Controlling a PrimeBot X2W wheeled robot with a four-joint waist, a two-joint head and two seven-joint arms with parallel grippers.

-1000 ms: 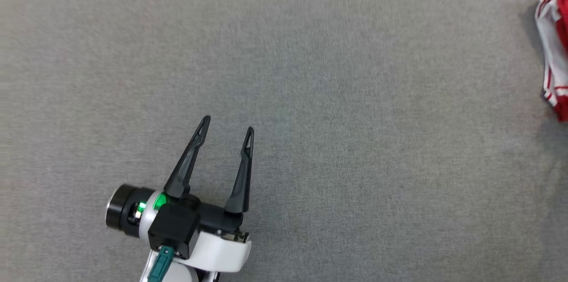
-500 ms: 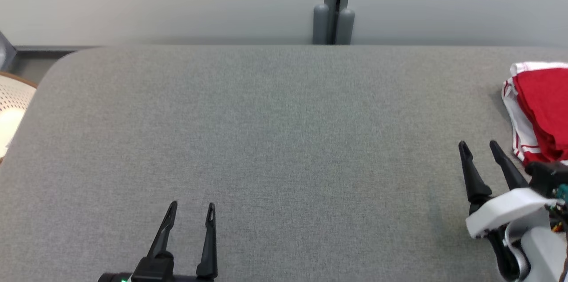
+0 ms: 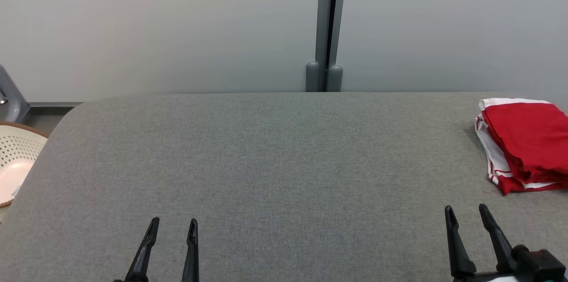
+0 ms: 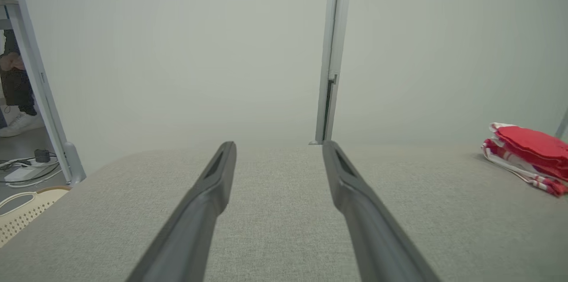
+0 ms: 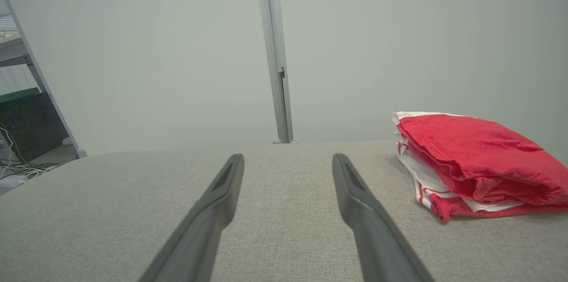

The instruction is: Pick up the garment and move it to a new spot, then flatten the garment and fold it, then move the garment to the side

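Garment point(image 3: 526, 140), folded red-and-white, at right of grey table point(image 3: 284, 162); left gripper point(image 3: 173, 223), right gripper point(image 3: 465, 209) wide, empty

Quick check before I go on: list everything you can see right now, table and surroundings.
garment: one, red with white trim, folded, table's right end
table: one, grey fabric top, before the robot
basket: one, cream, perforated, beside table's left edge
post: one, grey, upright behind the table
cables: several, pale and dark, floor at left
shoe: one, white, a person's, floor at left
left gripper: one, dark, open, table's near left
right gripper: one, dark, open, near right, apart from garment
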